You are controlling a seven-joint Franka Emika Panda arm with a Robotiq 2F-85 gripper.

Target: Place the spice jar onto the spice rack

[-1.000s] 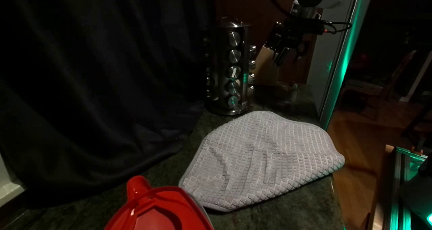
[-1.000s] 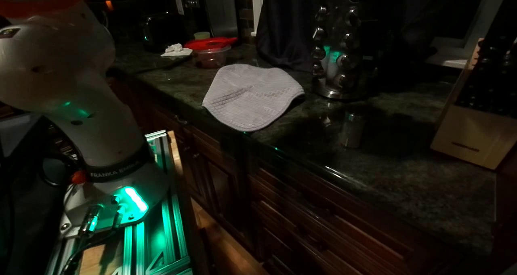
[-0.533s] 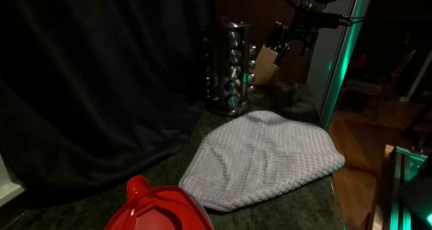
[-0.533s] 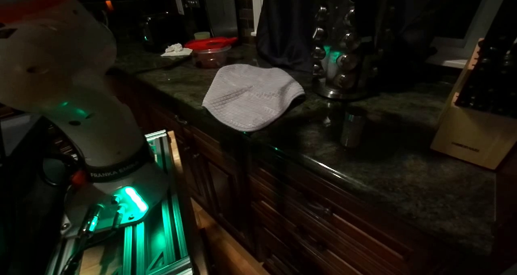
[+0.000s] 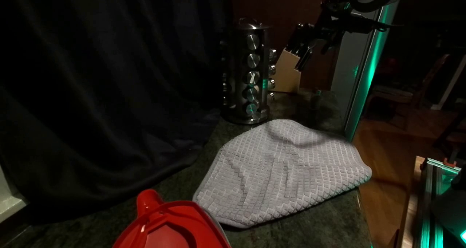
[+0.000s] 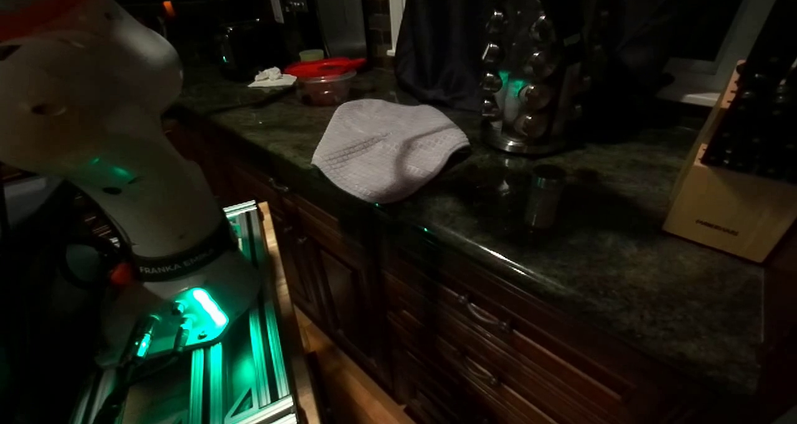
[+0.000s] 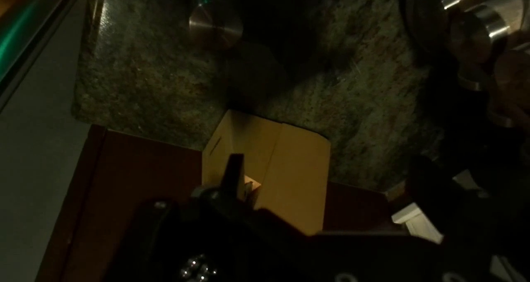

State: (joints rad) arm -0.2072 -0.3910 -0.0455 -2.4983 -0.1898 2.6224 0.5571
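The spice jar, a small cylinder with a metal cap, stands upright on the counter in an exterior view (image 6: 545,201), dim in an exterior view (image 5: 317,99). In the wrist view its round cap (image 7: 216,25) shows at the top, left of centre. The spice rack, a dark round carousel with rows of silver caps, stands behind the cloth in both exterior views (image 5: 238,71) (image 6: 518,145); some of its jars show at the wrist view's right edge. My gripper (image 7: 328,160) has its fingers wide apart with nothing between them, above the counter near the knife block, away from the jar.
A wooden knife block (image 6: 725,215) stands at the counter's end, also below my fingers in the wrist view (image 7: 296,166). A grey knit cloth (image 5: 284,171) lies before the rack. A red-lidded container (image 5: 171,226) and a dark curtain (image 5: 120,95) are nearby.
My gripper has moved to the right and slightly up in an exterior view, away from the rack. Its shadow now falls on the cloth. The jar and the rack have not moved.
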